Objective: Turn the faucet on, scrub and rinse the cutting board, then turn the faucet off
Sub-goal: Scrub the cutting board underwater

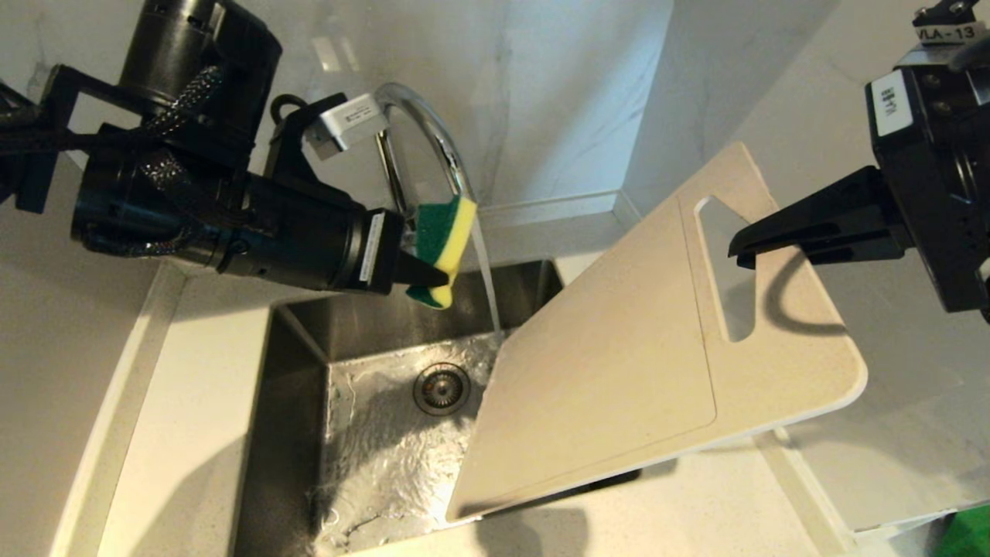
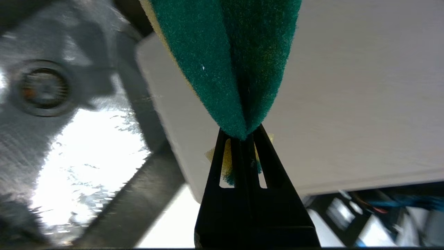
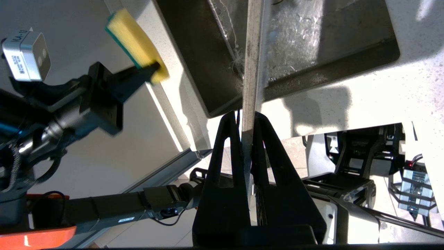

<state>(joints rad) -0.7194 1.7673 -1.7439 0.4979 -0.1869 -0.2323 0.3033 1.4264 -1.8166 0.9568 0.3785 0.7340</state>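
The chrome faucet [image 1: 433, 131] arches over the sink and a stream of water [image 1: 486, 278] runs from its spout. My left gripper [image 1: 433, 278] is shut on a green-and-yellow sponge [image 1: 442, 236], held in the air just left of the stream. From the left wrist the sponge [image 2: 229, 62] fills the upper middle, pinched in the left gripper [image 2: 241, 135]. The cream-white cutting board [image 1: 619, 363] slants over the sink's right side, its low end down in the basin. My right gripper [image 1: 742, 251] is shut on its raised end by the handle slot [image 1: 723, 271]. The board's edge [image 3: 251, 66] runs between the right gripper [image 3: 247, 121].
The steel sink [image 1: 302, 433] is wet, with the drain [image 1: 442, 389] left of the board's low end. A pale counter [image 1: 178, 433] surrounds the basin, and marble walls meet in a corner behind. Something green [image 1: 967, 534] lies at the bottom right.
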